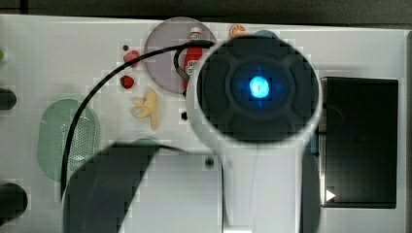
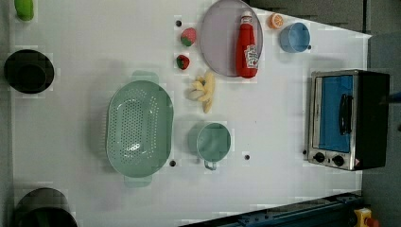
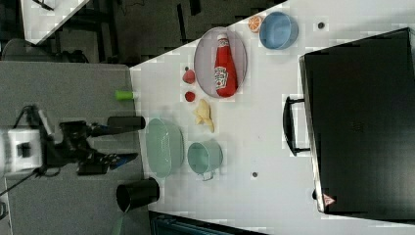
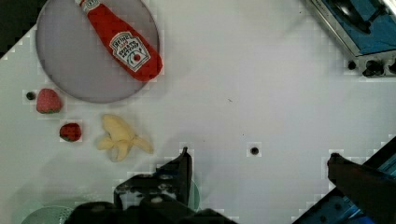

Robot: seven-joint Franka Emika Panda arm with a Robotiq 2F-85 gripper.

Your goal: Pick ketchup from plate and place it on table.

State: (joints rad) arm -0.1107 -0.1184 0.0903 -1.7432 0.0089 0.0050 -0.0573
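- The gripper (image 4: pixel 257 161) is seen in the wrist view with its fingers spread wide and nothing between them, hanging well above the table (image 4: pixel 261 84) and well apart from the ketchup (image 4: pixel 123 44).
- The ketchup is found lying flat on the plate (image 2: pixel 217 33), toward the plate's 3 o'clock side in the left view, cap toward 12 o'clock; its base reaches the plate's rim near 5 o'clock.
- A slip is judged likely if the rounded bottle is pinched across its tapering neck; a roll off the rim could follow.
- The plate may be dragged if the fingers are lowered too far.
- The strawberries (image 2: pixel 188 37) and peeled banana (image 2: pixel 204 90), at 9 and 7 o'clock of the plate, could be knocked.
- The green basket (image 2: pixel 139 128), green cup (image 2: pixel 213 142) and blue bowl (image 2: pixel 294 37) are seen holding nothing.
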